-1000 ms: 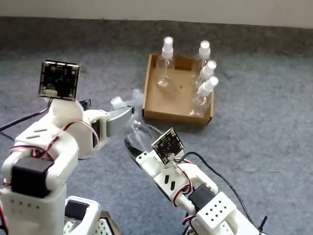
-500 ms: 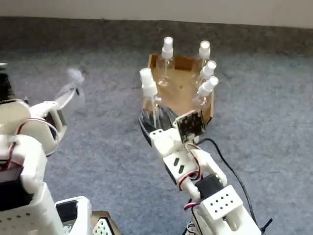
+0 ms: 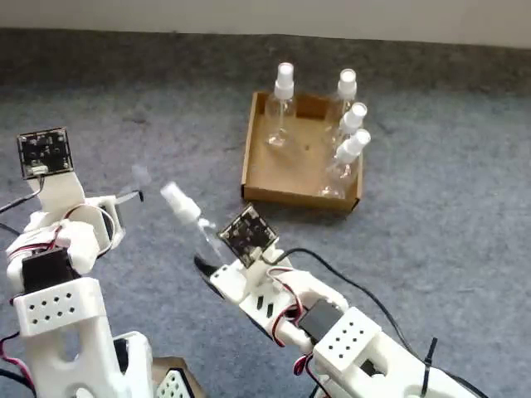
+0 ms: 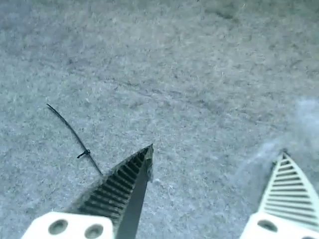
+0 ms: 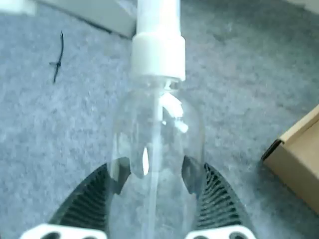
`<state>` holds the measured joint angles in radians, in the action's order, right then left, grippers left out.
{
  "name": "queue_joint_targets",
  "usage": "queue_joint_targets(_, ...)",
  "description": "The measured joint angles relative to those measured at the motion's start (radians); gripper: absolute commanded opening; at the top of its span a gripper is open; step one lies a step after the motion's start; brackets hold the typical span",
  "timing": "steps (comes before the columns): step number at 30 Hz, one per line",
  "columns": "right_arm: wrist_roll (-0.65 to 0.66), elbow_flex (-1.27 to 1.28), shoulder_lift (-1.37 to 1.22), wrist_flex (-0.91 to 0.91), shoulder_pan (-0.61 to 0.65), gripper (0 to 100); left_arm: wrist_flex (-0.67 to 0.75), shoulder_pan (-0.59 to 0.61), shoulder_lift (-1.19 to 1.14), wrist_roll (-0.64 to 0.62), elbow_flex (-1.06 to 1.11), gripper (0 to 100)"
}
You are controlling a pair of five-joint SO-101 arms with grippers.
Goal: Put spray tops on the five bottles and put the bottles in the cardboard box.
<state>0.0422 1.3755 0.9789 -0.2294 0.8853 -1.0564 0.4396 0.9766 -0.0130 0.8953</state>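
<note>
A clear bottle (image 5: pixel 157 124) with a white spray top (image 5: pixel 158 50) is held in my right gripper (image 5: pixel 154 172), which is shut on its body. In the high view this bottle (image 3: pixel 202 230) leans left, its spray top (image 3: pixel 177 199) over the carpet left of the cardboard box (image 3: pixel 274 192), with the right gripper (image 3: pixel 209 251) below it. Several capped bottles (image 3: pixel 282 108) stand in the box. My left gripper (image 4: pixel 217 151) is open over bare carpet with nothing between its fingers (image 4: pixel 132 181). It sits at the left (image 3: pixel 135 186), apart from the held bottle.
Grey carpet (image 3: pixel 431 207) covers the whole floor. A black zip tie (image 4: pixel 75 137) lies on it near the left gripper. A corner of the box (image 5: pixel 296 152) shows beside the held bottle. A pale wall strip runs along the far edge.
The left gripper pulled away to the left. The right gripper carried the bottle up by the box, then swung it back left and tilted it.
</note>
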Motion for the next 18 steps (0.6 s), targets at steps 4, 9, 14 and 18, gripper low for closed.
queue_joint_targets(4,0.006,0.018,-0.058,0.054,-0.003,0.7,-0.051,-0.011,0.000,0.055,0.018,34)
queue_joint_targets(9,0.009,0.018,-0.097,0.060,0.023,2.4,-0.075,-0.129,0.000,0.068,0.035,34)
queue_joint_targets(14,0.012,0.011,-0.100,0.063,0.023,18.2,-0.078,-0.196,0.000,0.069,0.035,34)
queue_joint_targets(18,0.012,0.008,-0.106,0.063,0.023,19.5,-0.100,-0.239,0.000,0.069,0.035,34)
